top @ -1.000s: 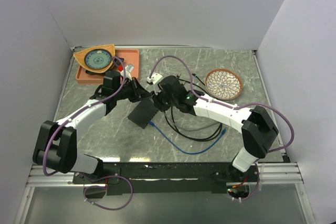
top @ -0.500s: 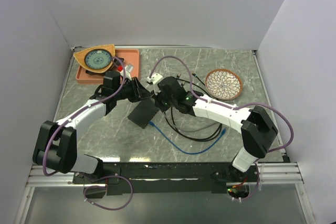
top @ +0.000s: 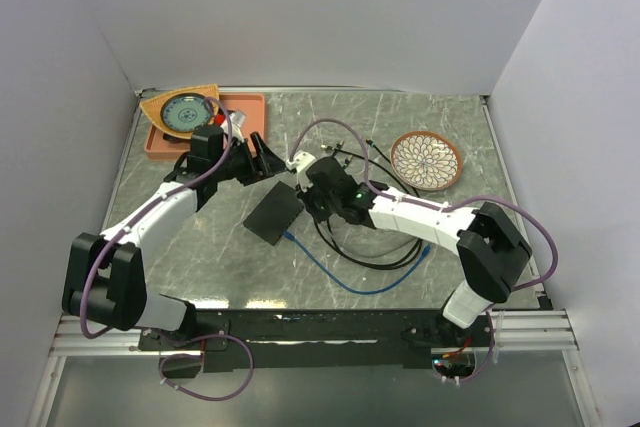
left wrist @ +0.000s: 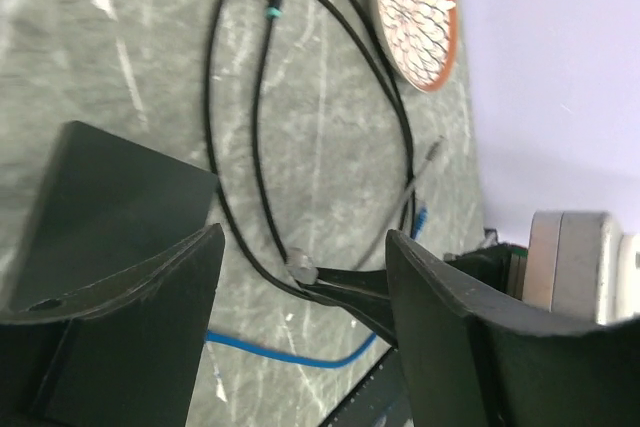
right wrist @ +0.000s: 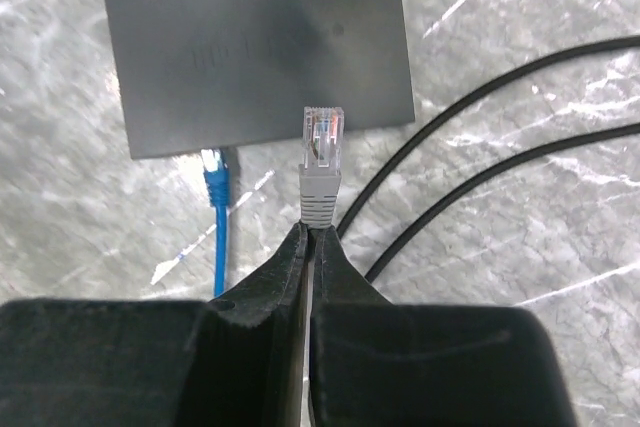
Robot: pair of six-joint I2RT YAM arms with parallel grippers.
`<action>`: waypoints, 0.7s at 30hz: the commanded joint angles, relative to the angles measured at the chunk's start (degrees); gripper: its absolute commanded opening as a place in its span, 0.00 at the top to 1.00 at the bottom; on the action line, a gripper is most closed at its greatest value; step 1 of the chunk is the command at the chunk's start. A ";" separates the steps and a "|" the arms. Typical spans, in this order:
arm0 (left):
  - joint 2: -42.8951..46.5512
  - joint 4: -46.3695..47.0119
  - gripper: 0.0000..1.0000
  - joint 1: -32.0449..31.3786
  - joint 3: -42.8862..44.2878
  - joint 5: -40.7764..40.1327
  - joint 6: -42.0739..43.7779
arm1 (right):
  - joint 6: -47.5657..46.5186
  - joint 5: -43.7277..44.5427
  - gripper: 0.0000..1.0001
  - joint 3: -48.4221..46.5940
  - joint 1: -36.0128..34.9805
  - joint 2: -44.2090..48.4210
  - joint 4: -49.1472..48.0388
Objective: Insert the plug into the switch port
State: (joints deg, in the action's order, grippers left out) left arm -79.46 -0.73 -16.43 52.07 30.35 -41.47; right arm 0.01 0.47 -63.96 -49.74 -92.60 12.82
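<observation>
The grey plug [right wrist: 321, 157] is pinched by its boot in the right pincer [right wrist: 310, 239], fingers pressed together on it. Its clear tip points to 12 o'clock and overlaps the near long edge of the black switch [right wrist: 258, 62]. The ports along that edge cannot be made out. A blue cable [right wrist: 217, 217] meets the same edge at the plug's 9 o'clock, and black cables [right wrist: 480, 97] lie at its 3 o'clock. Seen from the top, the left pincer [top: 262, 157], spread and holding nothing, hangs over the bench [top: 200, 257] at the switch's 11 o'clock.
</observation>
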 commanded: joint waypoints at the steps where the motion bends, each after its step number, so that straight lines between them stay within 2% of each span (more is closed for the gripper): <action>1: 0.01 -3.39 0.29 1.30 2.24 -3.27 2.62 | -1.50 1.20 1.00 1.91 -0.01 3.65 -1.39; 12: -3.24 -5.68 0.30 4.12 0.31 -6.97 6.66 | -3.79 -1.60 1.00 4.55 -0.19 1.72 -1.30; 21: -9.92 -4.19 0.32 5.97 -1.27 -8.64 7.63 | -4.84 -4.42 1.00 2.97 -1.94 -2.41 -1.13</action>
State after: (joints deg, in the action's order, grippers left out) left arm -87.29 -6.48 -11.20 51.64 22.57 -35.09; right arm -3.60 -2.70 -59.57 -50.41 -93.14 12.88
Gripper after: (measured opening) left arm 0.687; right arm 0.036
